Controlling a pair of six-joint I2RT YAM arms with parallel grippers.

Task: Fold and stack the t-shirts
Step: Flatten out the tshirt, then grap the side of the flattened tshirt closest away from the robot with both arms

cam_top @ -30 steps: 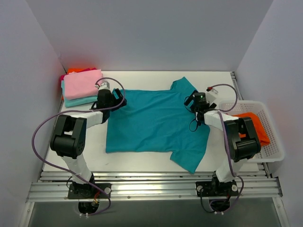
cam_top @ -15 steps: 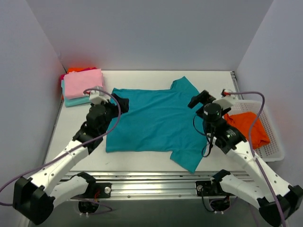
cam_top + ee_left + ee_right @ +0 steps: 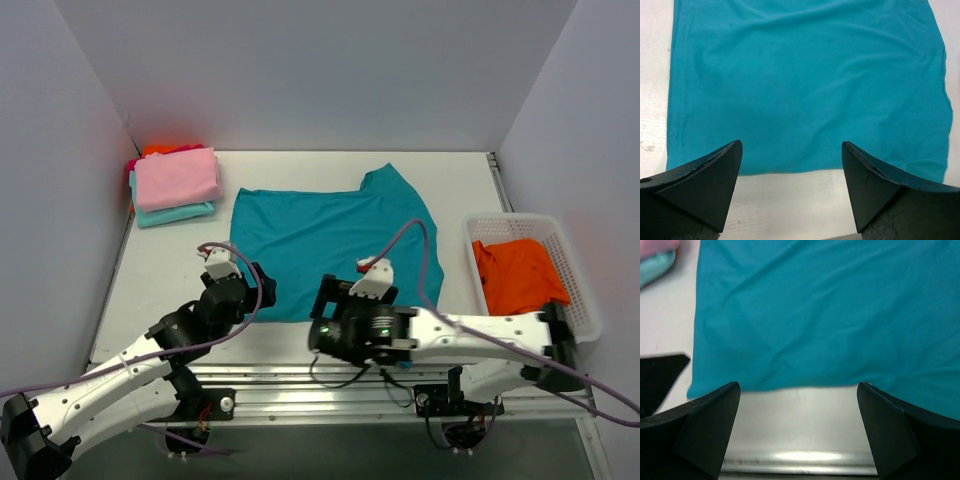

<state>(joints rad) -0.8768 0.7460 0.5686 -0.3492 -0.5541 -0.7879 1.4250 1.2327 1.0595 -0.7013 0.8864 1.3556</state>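
A deep teal t-shirt (image 3: 320,235) lies spread flat mid-table, its near hem (image 3: 790,172) just ahead of both grippers. My left gripper (image 3: 256,288) (image 3: 791,150) hovers open at the hem's left part, nothing between its fingers. My right gripper (image 3: 328,305) (image 3: 798,390) is open over the bare table at the hem's right part, its arm hiding the shirt's near right corner. Folded pink (image 3: 176,177) and pale aqua (image 3: 176,213) t-shirts are stacked at the back left, with orange cloth (image 3: 160,149) behind them. An orange t-shirt (image 3: 515,275) lies in the basket.
The white mesh basket (image 3: 588,318) stands at the right edge. A metal rail (image 3: 330,385) runs along the table's near edge, close under both grippers. Grey walls close in on the left, back and right.
Both arms have drawn back from the shirt's far corners to its near hem, and the right arm has swung leftward across the front. Both grippers stay open and empty.
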